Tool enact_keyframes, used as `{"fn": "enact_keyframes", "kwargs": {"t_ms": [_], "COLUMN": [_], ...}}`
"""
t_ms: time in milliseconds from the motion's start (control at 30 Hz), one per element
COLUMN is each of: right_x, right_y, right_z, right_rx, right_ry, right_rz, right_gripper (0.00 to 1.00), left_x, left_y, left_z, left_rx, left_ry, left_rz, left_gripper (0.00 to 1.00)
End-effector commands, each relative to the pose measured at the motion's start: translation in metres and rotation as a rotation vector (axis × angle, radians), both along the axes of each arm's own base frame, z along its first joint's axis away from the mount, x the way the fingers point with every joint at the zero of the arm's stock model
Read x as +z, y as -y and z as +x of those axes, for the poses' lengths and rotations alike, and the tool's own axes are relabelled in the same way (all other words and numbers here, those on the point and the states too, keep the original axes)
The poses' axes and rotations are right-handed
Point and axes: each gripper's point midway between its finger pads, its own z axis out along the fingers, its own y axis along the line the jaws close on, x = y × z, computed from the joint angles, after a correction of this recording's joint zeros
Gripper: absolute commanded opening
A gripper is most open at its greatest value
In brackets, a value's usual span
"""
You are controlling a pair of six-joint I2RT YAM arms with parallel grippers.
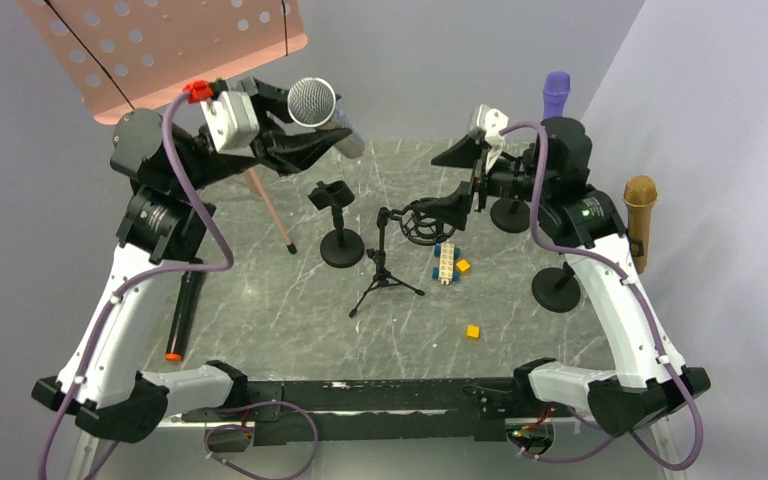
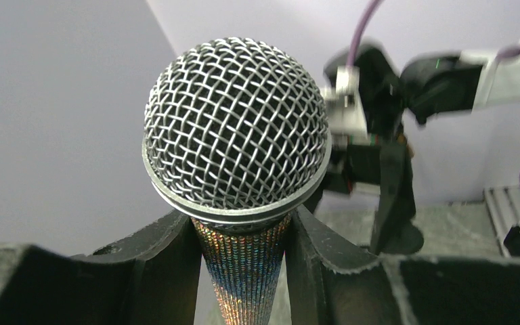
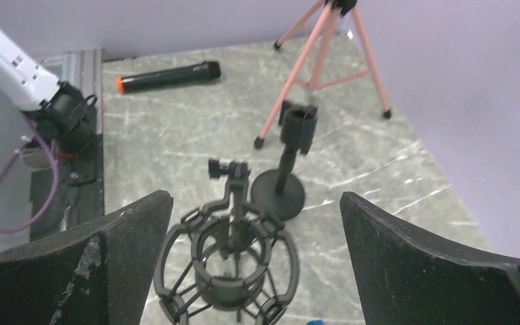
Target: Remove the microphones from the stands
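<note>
Right up against the lens: left fingers [image 2: 156,271] clamped on the mic [image 2: 235,128], pinching the tapered handle just under the mesh ball, one pad each side. Held high over the bench, a little left of centre, well apart from the shock mount [image 3: 230,264]. So, already out of it by the look of things.

Over on the other side, right fingers [image 3: 413,257] spread wide, gripping nothing, hanging just over that empty mount on its little tripod [image 1: 385,275]. Can't tell if touching it. Probably there to steady it.

Handling-wise: guessing a solid, fairly heavy lump, stiff metal body, top-heavy with that ball. Bumpy but tapered handle too, so likely to creep through the pads if gripped loosely. Best grabbed on the handle close under the head ring, as here, never on the mesh, since that dents easily. Would squeeze firm before tilting it.

Further out: a round-base clip stand [image 3: 286,169] behind the mount, pink tripod legs [image 3: 325,61] past that, and a black mic [image 3: 166,74] with an orange end lying flat beside the left arm. Some toy blocks [image 1: 447,262] near the tripod. Also a purple mic [image 1: 556,95] and a gold mic [image 1: 640,215] upright over on the right.
</note>
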Motion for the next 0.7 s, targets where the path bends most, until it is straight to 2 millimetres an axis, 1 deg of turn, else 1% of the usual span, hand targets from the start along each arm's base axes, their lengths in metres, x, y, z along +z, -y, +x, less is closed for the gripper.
{"fn": "enact_keyframes", "kwargs": {"t_ms": [0, 100, 167, 200, 233, 300, 367, 400, 467, 500, 567, 600, 633, 667], "right_x": [0.045, 0.05, 0.048, 0.045, 0.044, 0.043, 0.041, 0.04, 0.039, 0.038, 0.039, 0.039, 0.04, 0.04], "right_y": [-0.002, -0.006, -0.007, -0.008, -0.008, -0.009, -0.01, -0.011, -0.011, -0.011, -0.012, -0.012, -0.013, -0.013], "right_z": [0.006, 0.007, 0.01, 0.011, 0.011, 0.01, 0.008, 0.009, 0.01, 0.012, 0.014, 0.015, 0.015, 0.016], "right_rx": [-0.013, 0.02, 0.021, 0.021, 0.023, 0.028, 0.045, 0.046, 0.046, 0.042, 0.039, 0.04, 0.043, 0.045], "right_ry": [0.069, 0.08, 0.076, 0.069, 0.066, 0.061, 0.059, 0.06, 0.056, 0.052, 0.048, 0.05, 0.05, 0.05], "right_rz": [0.039, 0.041, 0.045, 0.045, 0.047, 0.056, 0.062, 0.063, 0.063, 0.062, 0.061, 0.061, 0.061, 0.064], "right_gripper": [1.0, 1.0, 1.0, 1.0, 1.0, 1.0, 1.0, 1.0, 1.0, 1.0, 1.0, 1.0, 1.0, 0.99], "left_x": [-0.038, -0.068, -0.094, -0.107, -0.123, -0.158, -0.193, -0.209, -0.249, -0.271, -0.306, -0.324, -0.341, -0.356], "left_y": [-0.016, -0.026, -0.039, -0.051, -0.068, -0.102, -0.131, -0.143, -0.162, -0.177, -0.207, -0.217, -0.222, -0.222], "left_z": [0.014, 0.015, 0.026, 0.034, 0.046, 0.058, 0.059, 0.058, 0.052, 0.047, 0.041, 0.037, 0.032, 0.024], "left_rx": [0.149, 0.21, 0.312, 0.39, 0.509, 0.697, 0.817, 0.862, 0.909, 0.956, 1.074, 1.089, 1.075, 1.031], "left_ry": [0.013, -0.048, -0.134, -0.184, -0.242, -0.32, -0.333, -0.324, -0.36, -0.437, -0.6, -0.677, -0.753, -0.82], "left_rz": [0.107, 0.177, 0.231, 0.273, 0.321, 0.445, 0.569, 0.618, 0.776, 0.86, 1.014, 1.092, 1.144, 1.175], "left_gripper": [0.0, 0.0, 0.0, 0.0, 0.0, 0.0, 0.0, 0.0, 0.0, 0.0, 0.0, 0.0, 0.0, 0.0]}}
